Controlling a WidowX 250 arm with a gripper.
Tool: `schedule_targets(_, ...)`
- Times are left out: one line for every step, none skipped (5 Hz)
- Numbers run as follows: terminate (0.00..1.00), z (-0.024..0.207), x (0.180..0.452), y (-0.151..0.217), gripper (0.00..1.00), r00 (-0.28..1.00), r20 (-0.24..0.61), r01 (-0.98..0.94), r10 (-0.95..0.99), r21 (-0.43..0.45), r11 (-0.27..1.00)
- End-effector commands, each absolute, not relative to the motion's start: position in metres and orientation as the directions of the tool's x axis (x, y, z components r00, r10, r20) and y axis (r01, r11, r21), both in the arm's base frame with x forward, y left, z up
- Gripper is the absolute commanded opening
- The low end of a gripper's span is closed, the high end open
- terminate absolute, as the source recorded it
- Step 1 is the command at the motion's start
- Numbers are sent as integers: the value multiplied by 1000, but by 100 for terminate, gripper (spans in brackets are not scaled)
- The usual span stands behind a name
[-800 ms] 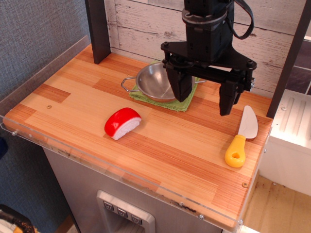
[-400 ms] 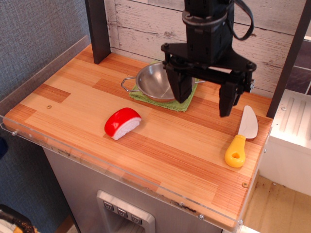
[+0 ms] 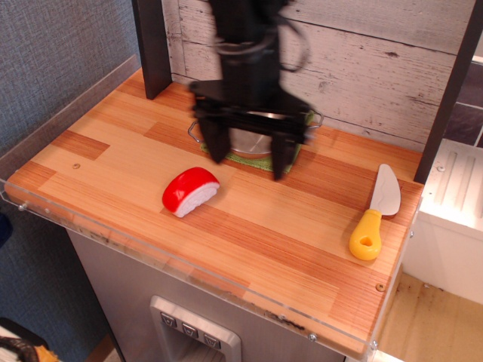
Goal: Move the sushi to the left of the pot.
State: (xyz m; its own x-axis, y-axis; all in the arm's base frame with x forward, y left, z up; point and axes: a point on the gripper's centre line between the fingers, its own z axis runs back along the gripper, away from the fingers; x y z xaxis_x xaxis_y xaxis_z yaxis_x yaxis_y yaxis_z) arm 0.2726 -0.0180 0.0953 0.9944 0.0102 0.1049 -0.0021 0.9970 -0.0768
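The sushi (image 3: 190,191), a red-topped nigiri on white rice, lies on the wooden table left of centre. The steel pot (image 3: 249,140) sits on a green cloth (image 3: 260,161) at the back, mostly hidden behind my gripper. My gripper (image 3: 247,161) is open and empty, fingers spread wide, hanging in front of the pot, up and to the right of the sushi and apart from it. It looks motion-blurred.
A yellow-handled toy knife (image 3: 375,214) lies near the right edge. A dark post (image 3: 152,45) stands at the back left, another (image 3: 449,90) at the right. A clear plastic rim (image 3: 189,275) runs along the front edge.
My gripper has swung left from over the right side of the pot to in front of the pot, closer to the sushi. It stays open. The sushi, pot and knife have not moved.
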Motion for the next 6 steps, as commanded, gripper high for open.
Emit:
schedule_targets(0, 81, 273, 49, 100, 992, 91, -81, 85, -47, 996)
schedule_targets(0, 67, 283, 39, 100, 998, 56, 21, -22, 18, 1000)
schedule_targets(0, 45, 290, 29, 100, 990, 30, 137, -140, 78, 987)
schedule_targets(0, 34, 294, 28, 100, 986, 8, 166, -167, 104, 981)
schedule_targets(0, 23, 297, 24, 100, 986, -19, 169, -168, 82, 982)
schedule_targets(0, 31, 293, 28, 0, 983, -10, 181, -181, 97, 979)
